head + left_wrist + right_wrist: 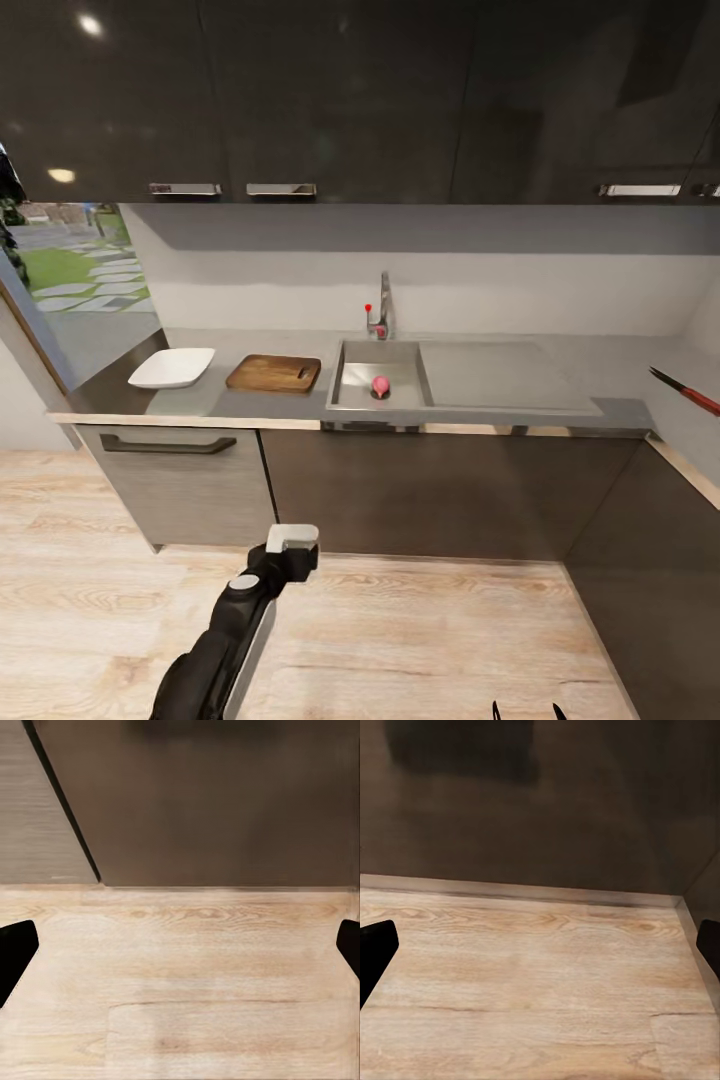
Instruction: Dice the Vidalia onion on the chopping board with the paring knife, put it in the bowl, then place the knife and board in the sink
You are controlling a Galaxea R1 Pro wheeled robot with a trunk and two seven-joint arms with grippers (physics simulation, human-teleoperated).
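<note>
A pinkish Vidalia onion [381, 386] lies by the drain in the steel sink [352, 372], under the chrome tap [383, 305]. Left of the sink, the brown chopping board [273, 373] lies flat on the grey countertop [250, 405]. The white square bowl [172, 367] sits beside the board, further left. The red-handled paring knife [686, 392] rests on the counter at the far right. My left arm [250, 600] hangs low over the floor, well short of the counter. My left gripper [180, 952] is open and empty. My right gripper [540, 952] is open too, its tips [527, 712] at the bottom edge.
Dark lower cabinets [420, 490] and a grey drawer front [180, 480] stand under the counter. Dark upper cabinets [330, 100] hang above. The counter turns toward me at the right [680, 520]. Light wooden floor [420, 630] lies between me and the cabinets. A window [70, 270] is at left.
</note>
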